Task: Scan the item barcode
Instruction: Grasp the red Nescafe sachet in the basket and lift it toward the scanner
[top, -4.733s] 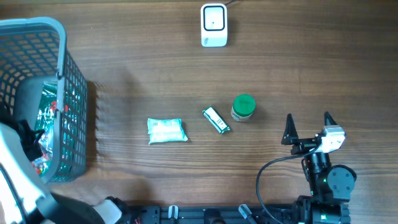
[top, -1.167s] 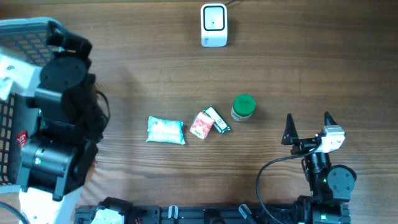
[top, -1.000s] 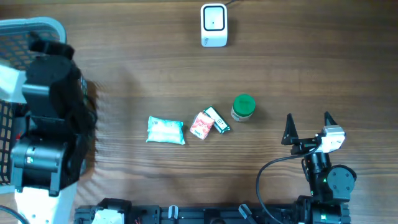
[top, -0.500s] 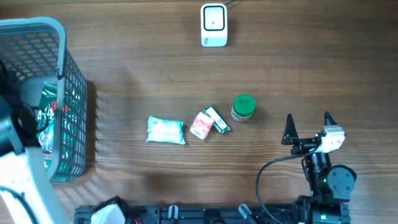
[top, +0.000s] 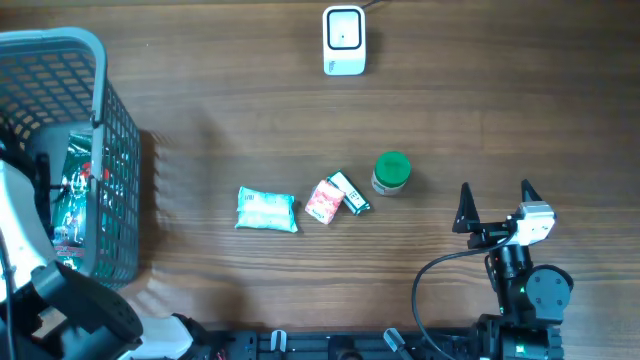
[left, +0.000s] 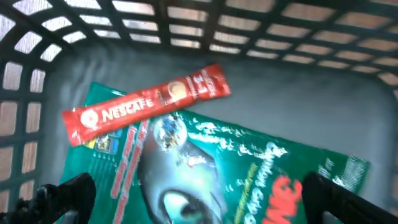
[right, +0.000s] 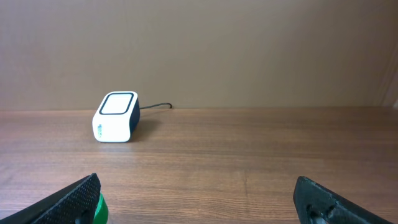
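The white barcode scanner (top: 344, 40) (right: 115, 116) stands at the table's far edge. Mid-table lie a teal packet (top: 267, 210), a small red packet (top: 324, 201), a little green-and-black box (top: 349, 192) and a green-lidded jar (top: 391, 172) (right: 97, 208). My left gripper (left: 202, 196) hangs open inside the grey basket (top: 98, 60), just above a large green bag (left: 267, 174) with a red Nescafe stick (left: 146, 102) lying on it. My right gripper (top: 495, 205) (right: 202, 199) rests open at the front right, holding nothing, to the right of the jar.
The basket's mesh walls (left: 186, 25) close in around the left gripper. My left arm (top: 20, 240) rises from the front left corner over the basket. A black cable (top: 440, 275) loops by the right arm's base.
The left arm, which covered the basket a second ago, has drawn back toward the front left with its gripper down in the basket. The red packet lies on the table since the earliest frame. The right arm is still.
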